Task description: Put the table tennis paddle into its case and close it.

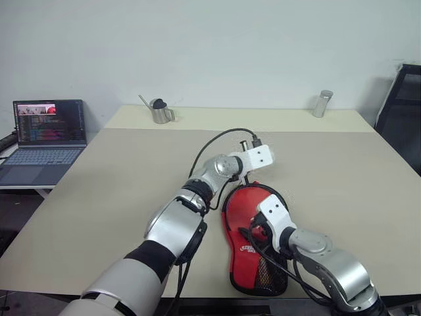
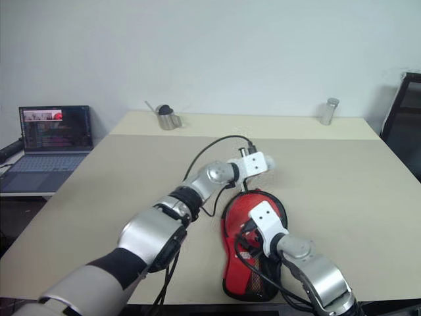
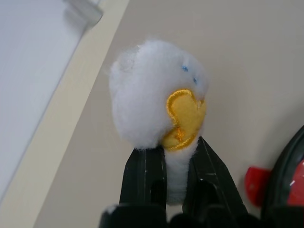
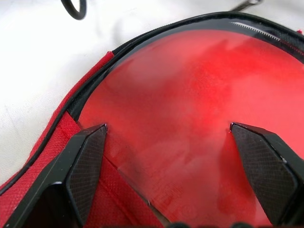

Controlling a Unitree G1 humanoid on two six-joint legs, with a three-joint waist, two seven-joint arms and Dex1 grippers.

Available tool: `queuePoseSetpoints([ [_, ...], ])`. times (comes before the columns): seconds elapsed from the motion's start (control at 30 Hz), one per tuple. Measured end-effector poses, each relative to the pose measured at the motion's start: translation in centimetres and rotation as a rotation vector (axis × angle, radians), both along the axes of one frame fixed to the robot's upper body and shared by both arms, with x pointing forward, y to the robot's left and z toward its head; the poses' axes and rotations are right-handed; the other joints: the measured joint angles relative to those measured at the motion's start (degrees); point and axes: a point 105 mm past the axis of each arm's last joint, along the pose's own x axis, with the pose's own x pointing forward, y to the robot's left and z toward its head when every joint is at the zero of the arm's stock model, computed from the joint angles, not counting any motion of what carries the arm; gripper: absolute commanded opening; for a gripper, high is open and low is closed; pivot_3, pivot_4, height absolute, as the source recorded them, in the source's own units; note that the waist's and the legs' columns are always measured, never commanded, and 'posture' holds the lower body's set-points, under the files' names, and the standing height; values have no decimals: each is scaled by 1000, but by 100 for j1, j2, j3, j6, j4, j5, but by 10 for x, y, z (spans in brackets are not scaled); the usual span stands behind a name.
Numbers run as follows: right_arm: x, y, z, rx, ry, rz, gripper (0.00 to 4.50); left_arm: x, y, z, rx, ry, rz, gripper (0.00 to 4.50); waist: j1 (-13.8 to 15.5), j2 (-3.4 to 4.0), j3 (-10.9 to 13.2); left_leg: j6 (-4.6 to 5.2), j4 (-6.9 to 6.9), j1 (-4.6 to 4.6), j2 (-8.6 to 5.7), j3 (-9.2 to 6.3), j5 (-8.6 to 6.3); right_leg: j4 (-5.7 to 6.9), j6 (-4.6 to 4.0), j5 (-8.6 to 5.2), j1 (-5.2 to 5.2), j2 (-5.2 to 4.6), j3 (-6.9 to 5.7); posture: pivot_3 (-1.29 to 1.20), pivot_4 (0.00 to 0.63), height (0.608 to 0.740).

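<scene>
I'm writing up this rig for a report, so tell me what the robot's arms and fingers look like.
Both arms are silver-grey metal shells with black joint bands. The left arm has a black upper-arm section and a white block at the wrist. The right arm also has a white wrist block. Black cables loop along both. The fingers are black, wedge-shaped, with a fine cross-hatched texture.

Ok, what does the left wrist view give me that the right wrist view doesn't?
Left wrist, not right wrist: the left end effector shut on a white plush with a yellow patch, held above the table.
Right wrist, not left wrist: the right end effector open, its fingers spread over the red face of the case, and a loop of black cable.
Both: the case's black zip edge and the pale table.
</scene>
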Motion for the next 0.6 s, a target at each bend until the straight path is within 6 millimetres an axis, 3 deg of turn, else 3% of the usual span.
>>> queuePoseSetpoints([
  [0.4, -2, 5, -1, 9, -4, -13, 4500, -50, -62, -10, 54, -7, -331, 92, -1, 4, -3, 0, -1, 1, 1, 1, 0, 0, 0, -1, 0, 4, 0, 0, 150, 740],
  [0.6, -2, 5, -2, 7, -7, -18, 4500, -60, -68, -14, 70, 37, -397, 92, -2, 14, -12, 1, -1, 2, 1, 1, 0, 0, 1, -1, 0, 9, 0, 0, 150, 740],
])
